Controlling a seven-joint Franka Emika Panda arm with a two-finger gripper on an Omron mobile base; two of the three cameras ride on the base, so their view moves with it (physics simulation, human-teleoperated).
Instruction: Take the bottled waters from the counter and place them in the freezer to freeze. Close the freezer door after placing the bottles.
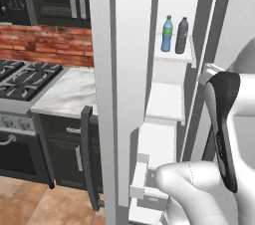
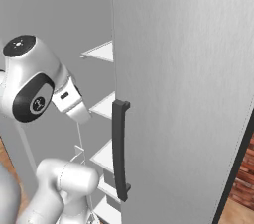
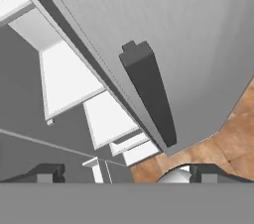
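Both bottled waters (image 1: pixel 175 35) stand on freezer shelf (image 1: pixel 174 56). My gripper (image 3: pixel 124 173) fully open, empty. Risk: my arm blocks freezer door (image 1: pixel 130 89) swing, door stays ajar.

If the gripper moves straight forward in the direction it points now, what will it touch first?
Probably the wider grey door or its dark handle: the open gripper points towards them, beside the compartment. Depth is unclear, so that door's edge could come first.

Even, bright rendered light with soft faint shadows, no glare, and slightly coarse, pixelated edges throughout all views.
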